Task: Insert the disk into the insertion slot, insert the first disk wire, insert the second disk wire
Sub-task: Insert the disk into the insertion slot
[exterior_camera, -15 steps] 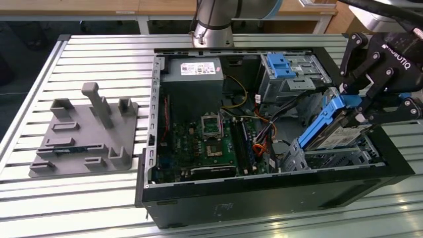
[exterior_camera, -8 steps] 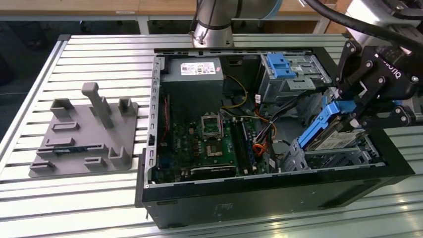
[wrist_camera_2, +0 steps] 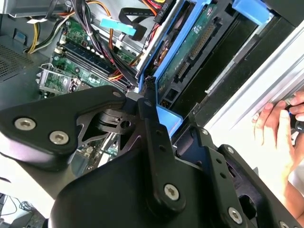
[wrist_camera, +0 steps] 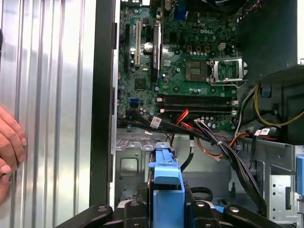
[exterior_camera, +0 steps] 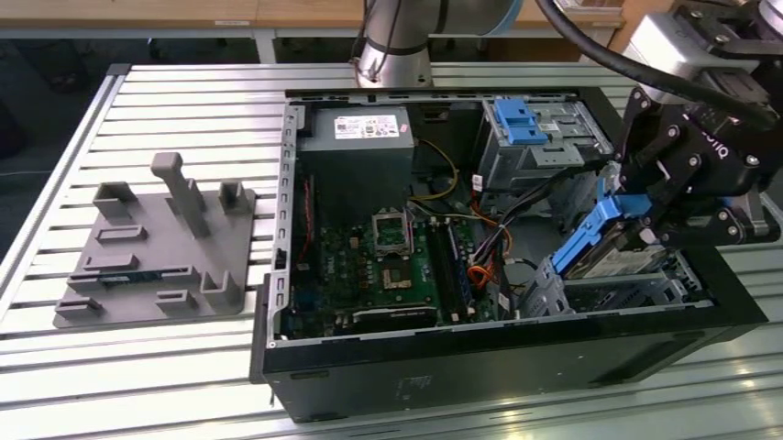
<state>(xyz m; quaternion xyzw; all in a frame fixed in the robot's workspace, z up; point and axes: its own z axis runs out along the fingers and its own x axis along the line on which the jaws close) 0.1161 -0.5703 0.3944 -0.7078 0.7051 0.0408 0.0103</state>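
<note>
On the slatted desk stands an open computer case, with a grey fixture beside it toward the exterior view's left. Inside the case lies the green motherboard. Near the case's corner at the exterior view's right sits the slot, a low silver perforated cage. The disk leans tilted over the slot, its lower end down at the cage and its upper end raised. The pincer holds the disk by the upper end of its blue carrier; in the first wrist view the carrier's blue tab sits clamped in its grip. Loose wires cross the case near the slot. A person's hand lies over the desk just outside the case wall.
</note>
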